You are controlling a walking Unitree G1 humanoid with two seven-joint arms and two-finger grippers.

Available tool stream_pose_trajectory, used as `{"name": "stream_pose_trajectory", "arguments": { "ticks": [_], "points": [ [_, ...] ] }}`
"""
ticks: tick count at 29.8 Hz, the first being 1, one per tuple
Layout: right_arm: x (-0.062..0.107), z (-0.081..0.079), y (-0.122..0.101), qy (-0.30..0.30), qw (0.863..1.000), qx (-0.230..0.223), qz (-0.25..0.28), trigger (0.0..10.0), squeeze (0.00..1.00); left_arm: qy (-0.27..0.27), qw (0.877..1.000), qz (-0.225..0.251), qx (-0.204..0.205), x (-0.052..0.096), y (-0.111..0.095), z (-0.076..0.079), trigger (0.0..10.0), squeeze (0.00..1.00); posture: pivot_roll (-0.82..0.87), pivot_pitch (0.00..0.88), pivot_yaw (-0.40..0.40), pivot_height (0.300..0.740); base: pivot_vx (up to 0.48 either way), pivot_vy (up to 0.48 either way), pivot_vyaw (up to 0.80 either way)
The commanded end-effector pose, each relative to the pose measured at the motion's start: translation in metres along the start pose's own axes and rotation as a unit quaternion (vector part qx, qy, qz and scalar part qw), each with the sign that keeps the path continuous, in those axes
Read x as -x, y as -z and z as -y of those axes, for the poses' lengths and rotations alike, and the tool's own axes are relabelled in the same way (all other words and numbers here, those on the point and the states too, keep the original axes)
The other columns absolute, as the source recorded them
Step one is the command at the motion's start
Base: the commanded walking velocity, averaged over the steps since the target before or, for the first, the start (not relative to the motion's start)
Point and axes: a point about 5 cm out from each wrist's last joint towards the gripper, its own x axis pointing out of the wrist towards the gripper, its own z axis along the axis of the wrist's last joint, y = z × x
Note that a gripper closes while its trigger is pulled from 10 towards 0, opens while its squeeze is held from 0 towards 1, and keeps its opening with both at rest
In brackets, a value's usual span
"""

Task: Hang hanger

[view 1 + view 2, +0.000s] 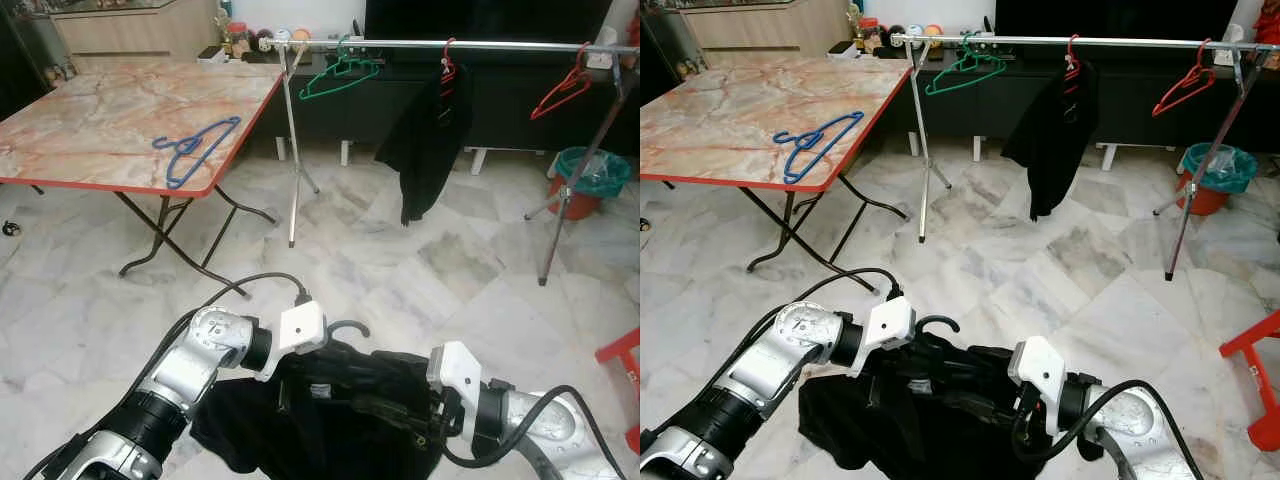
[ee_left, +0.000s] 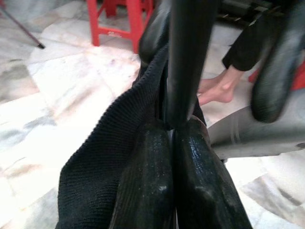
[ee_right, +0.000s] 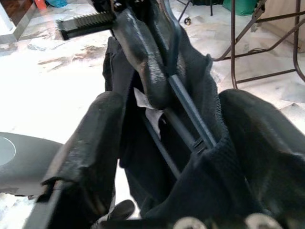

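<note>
Mid-carry: left end effector pinched shut on hanger with black garment, right end effector spread around cloth, above table height; next, lifting hook onto rail.

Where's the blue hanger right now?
The blue hanger lies flat on the marble table, near its red front edge, left of the clothes rail.

Bright, even daylight; head views sharp, wrist close-ups softly blurred.

Table left, hanger on it; rack behind; bin right of rack.
</note>
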Motion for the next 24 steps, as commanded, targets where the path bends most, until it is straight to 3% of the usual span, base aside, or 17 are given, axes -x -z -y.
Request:
{"name": "stream_pose_trajectory", "arguments": {
  "ticks": [1, 3, 10, 12, 13, 15, 16, 20, 24],
  "points": [
    [-0.001, -0.002, -0.002, -0.003, 1.000, 0.005, -0.001, 10.0, 0.19, -0.013, 1.000, -0.004, -0.023, 0.004, -0.005, -0.006, 0.0, 0.00, -0.04, 0.019, 0.058, 0.740, 0.000, 0.000, 0.00],
    [0.001, 0.000, -0.002, 0.013, 1.000, 0.010, -0.005, 10.0, 0.00, -0.024, 0.999, -0.009, -0.024, 0.006, -0.002, -0.009, 0.0, 0.00, -0.04, 0.021, 0.059, 0.740, 0.000, 0.000, 0.00],
    [0.009, 0.004, -0.001, 0.064, 0.998, 0.005, 0.000, 10.0, 0.00, -0.057, 0.998, -0.011, -0.021, 0.007, 0.006, -0.015, 0.2, 0.00, -0.04, 0.025, 0.060, 0.740, 0.000, 0.000, 0.00],
    [0.012, 0.009, -0.002, 0.098, 0.995, 0.007, 0.003, 10.0, 0.00, -0.069, 0.997, -0.007, -0.019, 0.007, 0.007, -0.017, 2.6, 0.00, -0.05, 0.026, 0.061, 0.740, 0.000, 0.000, 0.00],
    [0.015, 0.015, -0.001, 0.139, 0.990, 0.008, 0.006, 10.0, 0.00, -0.088, 0.996, -0.004, -0.019, 0.006, 0.008, -0.020, 8.3, 0.00, -0.05, 0.028, 0.061, 0.740, 0.000, 0.000, 0.00],
    [0.016, 0.017, -0.001, 0.150, 0.989, 0.010, 0.008, 10.0, 0.00, -0.095, 0.995, -0.003, -0.018, 0.005, 0.008, -0.021, 8.3, 0.00, -0.05, 0.028, 0.061, 0.740, 0.000, 0.000, 0.00],
    [0.018, 0.020, 0.000, 0.186, 0.982, 0.006, 0.018, 10.0, 0.00, -0.104, 0.994, -0.002, -0.015, 0.004, 0.009, -0.022, 10.0, 0.00, -0.05, 0.028, 0.058, 0.740, 0.000, 0.000, 0.00],
    [0.018, 0.023, -0.001, 0.215, 0.976, 0.002, 0.034, 10.0, 0.00, -0.120, 0.993, 0.002, -0.015, 0.004, 0.010, -0.025, 10.0, 0.00, -0.05, 0.028, 0.058, 0.740, 0.000, 0.000, 0.00],
    [0.017, 0.026, -0.002, 0.266, 0.962, -0.005, 0.058, 10.0, 0.00, -0.172, 0.985, 0.010, -0.010, 0.005, 0.011, -0.034, 10.0, 0.00, -0.05, 0.016, 0.056, 0.740, 0.000, 0.000, 0.00]
  ]
}}
